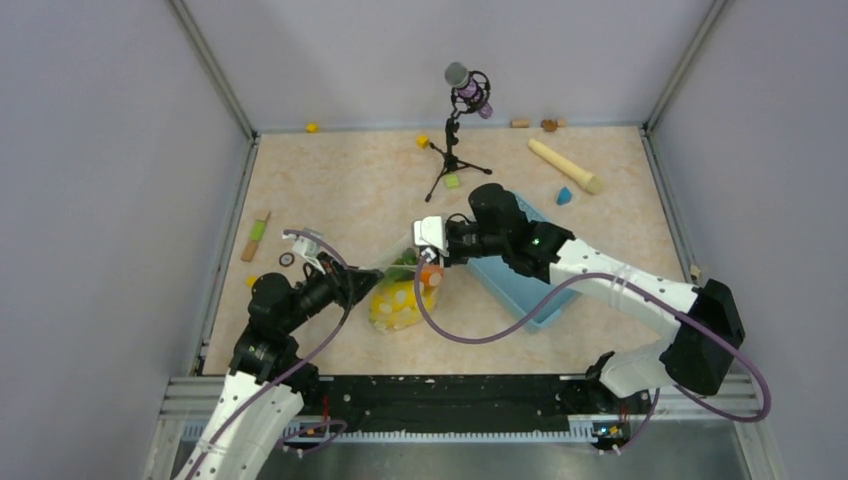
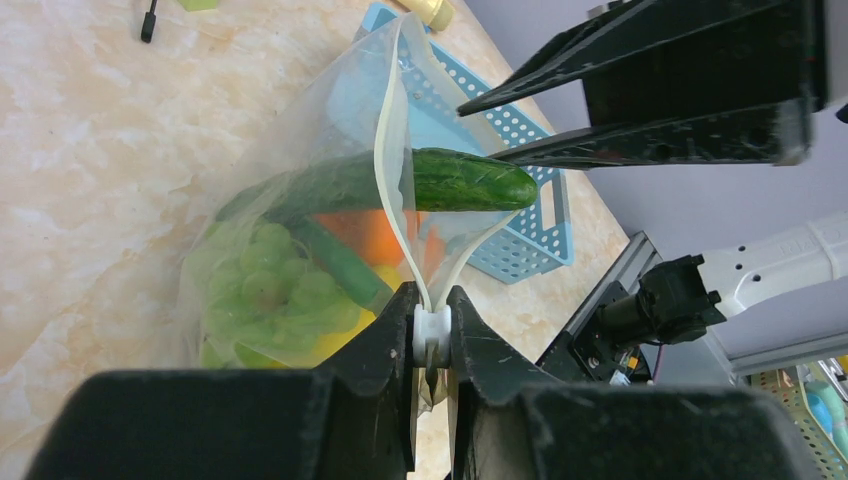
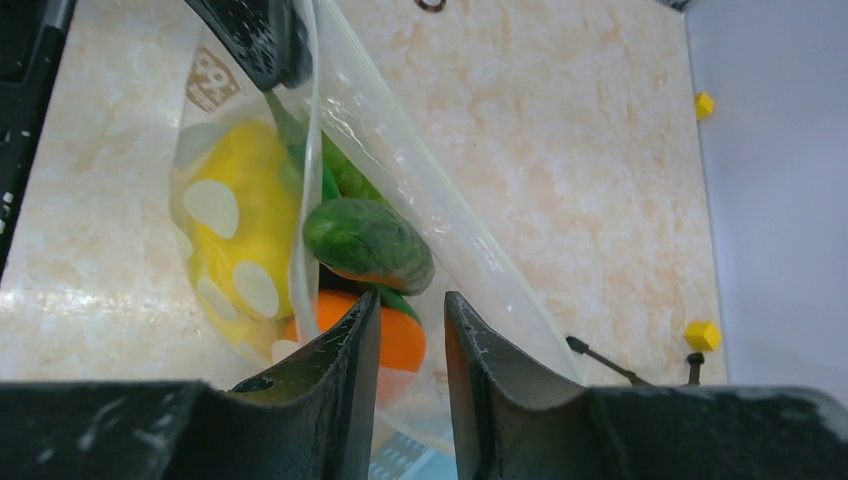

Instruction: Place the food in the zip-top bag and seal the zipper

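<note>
The clear dotted zip-top bag (image 1: 400, 300) lies between my two grippers with its mouth standing open. My left gripper (image 2: 432, 335) is shut on the white end of the zipper (image 2: 395, 150); it also shows in the top view (image 1: 362, 285). Green grapes (image 2: 270, 290), an orange (image 3: 400, 340) and a yellow fruit (image 3: 240, 210) lie inside the bag. The green cucumber (image 2: 470, 180) lies half in, its end poking out of the mouth. My right gripper (image 3: 412, 305) is partly open and holds nothing, its tips just at the cucumber's end. The eggplant is not visible.
The light blue basket (image 1: 540, 300) sits under my right arm, just right of the bag. A microphone on a tripod (image 1: 455, 140) stands at the back. A beige wooden cylinder (image 1: 565, 165) and small coloured blocks (image 1: 451, 181) lie at the back, and a green-tipped stick (image 1: 255, 237) lies left.
</note>
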Controlling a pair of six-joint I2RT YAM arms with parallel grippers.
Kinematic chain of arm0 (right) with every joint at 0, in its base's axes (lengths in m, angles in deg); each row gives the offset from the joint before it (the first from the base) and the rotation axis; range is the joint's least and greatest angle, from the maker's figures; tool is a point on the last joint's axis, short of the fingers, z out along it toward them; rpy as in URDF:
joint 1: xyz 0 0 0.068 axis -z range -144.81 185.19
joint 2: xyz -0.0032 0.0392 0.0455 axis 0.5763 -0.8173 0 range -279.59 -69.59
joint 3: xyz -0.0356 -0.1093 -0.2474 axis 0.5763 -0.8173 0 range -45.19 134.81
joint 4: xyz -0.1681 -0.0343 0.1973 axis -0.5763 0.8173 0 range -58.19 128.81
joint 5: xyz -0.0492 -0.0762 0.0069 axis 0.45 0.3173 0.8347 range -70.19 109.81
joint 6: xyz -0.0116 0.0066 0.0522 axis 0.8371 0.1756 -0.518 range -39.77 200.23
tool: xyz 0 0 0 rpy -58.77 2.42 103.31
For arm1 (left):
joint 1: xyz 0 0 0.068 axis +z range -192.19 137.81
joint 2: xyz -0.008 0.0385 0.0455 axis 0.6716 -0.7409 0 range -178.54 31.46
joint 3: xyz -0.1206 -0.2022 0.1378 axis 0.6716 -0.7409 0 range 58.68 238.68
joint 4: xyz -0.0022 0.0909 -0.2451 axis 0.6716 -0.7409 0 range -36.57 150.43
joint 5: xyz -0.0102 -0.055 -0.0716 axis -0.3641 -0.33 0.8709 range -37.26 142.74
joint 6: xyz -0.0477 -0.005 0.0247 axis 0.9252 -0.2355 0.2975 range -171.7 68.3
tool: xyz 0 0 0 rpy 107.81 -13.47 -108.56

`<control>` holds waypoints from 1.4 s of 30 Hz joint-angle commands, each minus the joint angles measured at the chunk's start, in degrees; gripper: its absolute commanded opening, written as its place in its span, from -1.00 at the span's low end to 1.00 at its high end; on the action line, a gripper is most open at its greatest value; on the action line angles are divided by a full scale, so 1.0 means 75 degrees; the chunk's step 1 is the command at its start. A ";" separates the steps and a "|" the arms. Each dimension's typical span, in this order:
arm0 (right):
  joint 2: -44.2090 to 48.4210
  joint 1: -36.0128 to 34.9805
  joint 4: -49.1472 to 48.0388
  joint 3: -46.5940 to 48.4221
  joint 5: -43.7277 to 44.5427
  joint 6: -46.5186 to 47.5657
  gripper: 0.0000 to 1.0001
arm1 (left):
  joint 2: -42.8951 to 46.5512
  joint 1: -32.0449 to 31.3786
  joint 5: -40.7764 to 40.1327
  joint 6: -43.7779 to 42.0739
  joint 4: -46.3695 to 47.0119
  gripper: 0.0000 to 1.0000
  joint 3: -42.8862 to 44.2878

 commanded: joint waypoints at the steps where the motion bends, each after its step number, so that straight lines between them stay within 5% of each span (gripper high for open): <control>1: -0.0252 -0.0009 -0.0140 0.0362 0.0506 0.0000 -0.43 | 0.0061 -0.0043 0.0170 -0.0152 0.0300 -1.00 0.0315; 9: -0.0176 -0.0161 0.0356 0.0027 0.0320 0.0237 -0.38 | -0.0062 -0.0043 0.0075 -0.0167 0.0360 -1.00 0.0271; 24: 0.1073 -0.0544 -0.1640 -0.1447 0.0428 -0.0458 -0.14 | -0.0174 -0.0075 0.0143 -0.0194 0.0422 -1.00 0.0221; 42: 0.0057 -0.0667 -0.2316 -0.0913 -0.0240 -0.0593 -0.28 | -0.0188 -0.0186 0.0315 -0.0203 0.0632 -1.00 0.0126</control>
